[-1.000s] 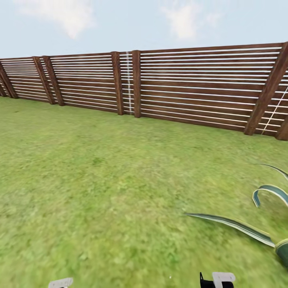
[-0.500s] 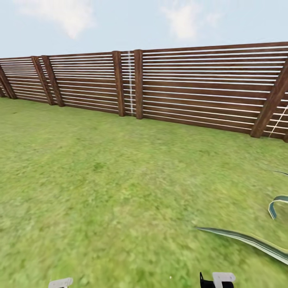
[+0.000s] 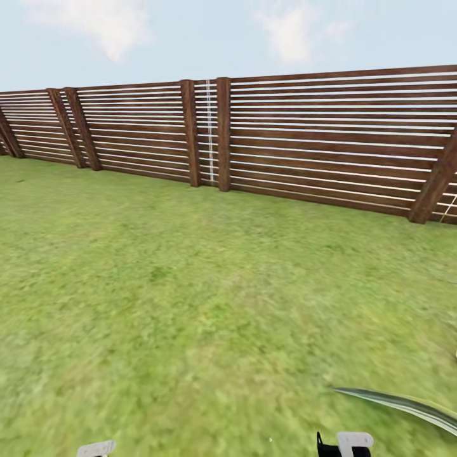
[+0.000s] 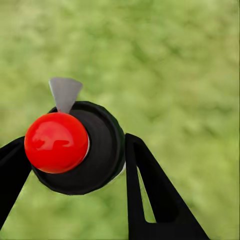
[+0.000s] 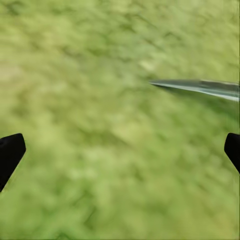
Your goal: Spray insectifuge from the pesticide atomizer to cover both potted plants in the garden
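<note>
The pesticide atomizer (image 4: pixel 75 147), black-bodied with a red cap and a grey nozzle tip, is sitting clamped between the left gripper's (image 4: pixel 70 165) dark fingers (image 4: pixel 150 195), above the lawn (image 3: pixel 190 304). The right gripper (image 5: pixel 120 150) is hanging spread wide, holding nothing, near a striped pointed leaf (image 5: pixel 200 87). Beyond the lawn, a brown slatted fence (image 3: pixel 285 133) is running across the garden.

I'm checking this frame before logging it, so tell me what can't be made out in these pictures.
- Striped leaf: head view, plant cut off by the frame's edge.
- Atomizer: left wrist view, its body is hidden behind its red-knobbed black top, between the left gripper fingers.
- Right gripper: fingertips cut off at the edges.
- Lawn: blurred.
</note>
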Controlling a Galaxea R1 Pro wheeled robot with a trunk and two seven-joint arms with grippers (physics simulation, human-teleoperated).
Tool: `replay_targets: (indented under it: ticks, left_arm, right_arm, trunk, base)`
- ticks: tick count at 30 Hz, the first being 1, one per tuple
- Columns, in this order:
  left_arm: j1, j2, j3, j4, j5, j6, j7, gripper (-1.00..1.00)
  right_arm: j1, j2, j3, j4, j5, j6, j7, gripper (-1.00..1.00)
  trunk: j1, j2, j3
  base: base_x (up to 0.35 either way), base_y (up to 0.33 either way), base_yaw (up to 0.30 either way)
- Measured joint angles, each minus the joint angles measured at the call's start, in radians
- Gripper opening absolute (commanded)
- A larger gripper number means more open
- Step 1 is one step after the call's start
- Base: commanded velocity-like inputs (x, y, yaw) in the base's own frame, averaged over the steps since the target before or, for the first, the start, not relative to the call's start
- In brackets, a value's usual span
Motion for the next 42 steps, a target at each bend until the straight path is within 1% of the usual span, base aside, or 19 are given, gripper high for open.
replay_targets:
  ticks: [10, 27, 31, 42]
  left_arm:
    - [0.000, 0.000, 0.000, 0.001, 0.000, 0.000, 0.000, -1.00]
    - [0.000, 0.000, 0.000, 0.001, 0.000, 0.000, 0.000, -1.00]
    - [0.000, 0.000, 0.000, 0.002, 0.000, 0.000, 0.000, -1.00]
    - [0.000, 0.000, 0.000, 0.001, 0.000, 0.000, 0.000, -1.00]
  right_arm:
    - [0.000, -0.002, -0.001, 0.000, 0.000, 0.001, -0.003, 1.00]
    - [0.000, -0.002, -0.001, 0.000, -0.001, 0.001, -0.003, 1.00]
    - [0.001, -0.002, -0.001, 0.000, -0.001, 0.001, -0.002, 1.00]
    - [0.001, -0.002, -0.001, 0.000, 0.000, 0.001, -0.002, 1.00]
  trunk:
    - [0.000, 0.000, 0.000]
    - [0.000, 0.000, 0.000]
    - [0.000, 0.000, 0.000]
    - [0.000, 0.000, 0.000]
  base:
    - [0.316, 0.142, 0.000]
    - [0.333, 0.087, -0.003]
    - [0.334, 0.084, -0.163]
    - [0.334, 0.096, -0.257]
